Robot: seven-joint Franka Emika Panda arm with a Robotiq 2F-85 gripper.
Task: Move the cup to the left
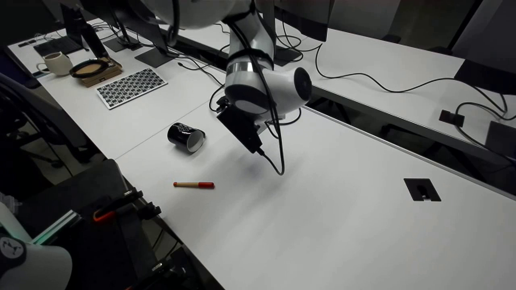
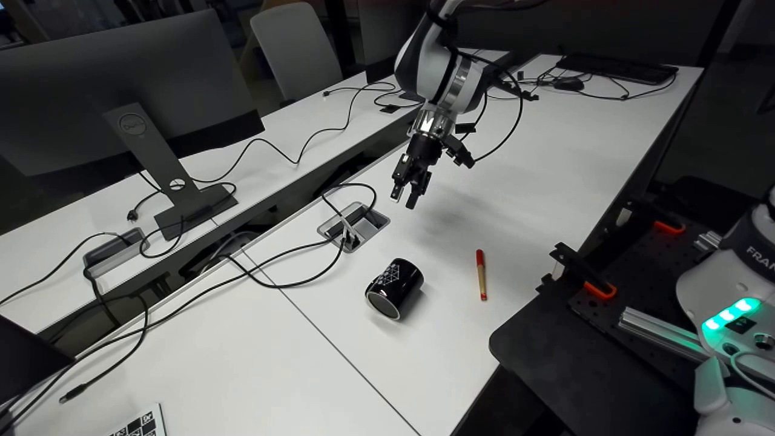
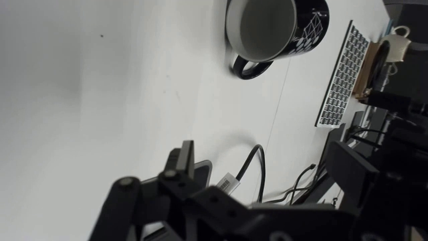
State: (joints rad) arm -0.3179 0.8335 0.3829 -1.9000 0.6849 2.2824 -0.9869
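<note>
The cup, a black mug with a pale interior, lies on its side on the white table in both exterior views (image 1: 178, 135) (image 2: 404, 280). In the wrist view the cup (image 3: 309, 31) is at the top, its mouth towards the camera and its loop handle pointing down in the picture. My gripper (image 2: 404, 200) hangs above the table, apart from the cup and beyond it in an exterior view. Its fingers are spread with nothing between them, as the wrist view (image 3: 264, 150) also shows. In an exterior view the wrist camera and its cable hide the fingers.
A red-tipped stick (image 1: 193, 185) lies near the cup. A cable outlet (image 2: 363, 227) with black cables is at the table's back edge by the gripper. A keyboard (image 1: 132, 87), a cardboard box (image 1: 102, 76) and a cream mug (image 1: 59, 64) stand further along.
</note>
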